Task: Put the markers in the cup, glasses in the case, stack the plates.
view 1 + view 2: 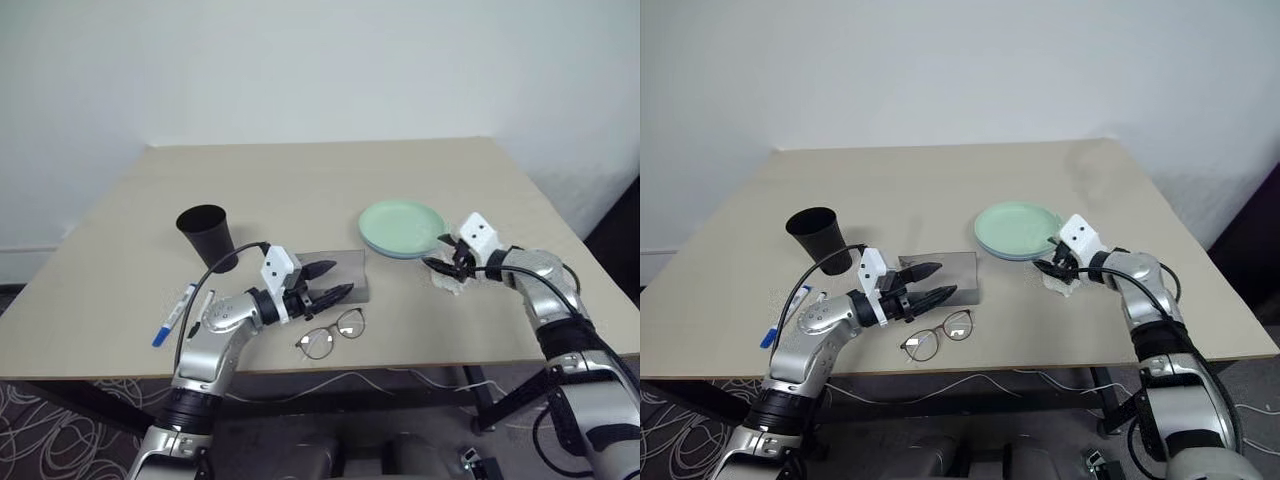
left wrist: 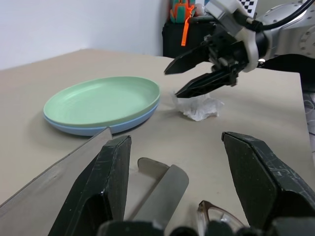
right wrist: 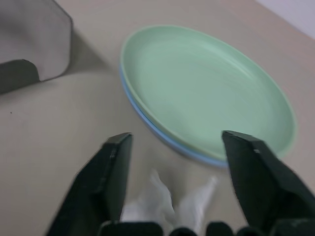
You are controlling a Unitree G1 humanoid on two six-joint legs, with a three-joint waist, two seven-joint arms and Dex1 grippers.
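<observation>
A: How did the jaws stand?

B: The left gripper (image 1: 335, 281) had its two black fingers spread with nothing between them. It hovered over the near edge of the case (image 1: 340, 271), pointing across the table toward the plates. The right gripper (image 1: 440, 262) was also spread wide and empty, its tips just above the crumpled white paper scrap (image 2: 199, 106), right beside the plates.

A: And the plates themselves?

B: They were stacked. The mint green plate (image 1: 401, 224) lay on the light blue plate (image 2: 98, 131), whose rim showed as a thin band underneath. The stack sat on the table (image 1: 300, 190) toward the robot's right, just beyond the scrap.

A: Where were the glasses?

B: The glasses (image 1: 331, 334) lay on the table near its front edge, just in front of the grey case and below the left gripper, outside the case. From the left wrist, one lens showed between the fingers.

A: The markers and the cup?

B: The cup (image 1: 208, 236) stood upright to the left of the case. One marker (image 1: 174, 314) lay flat on the table nearer the front edge, left of the left arm, blue cap toward the robot. A second marker (image 1: 205, 303) lay just beside it, partly hidden by the arm. Neither was in the cup.
</observation>
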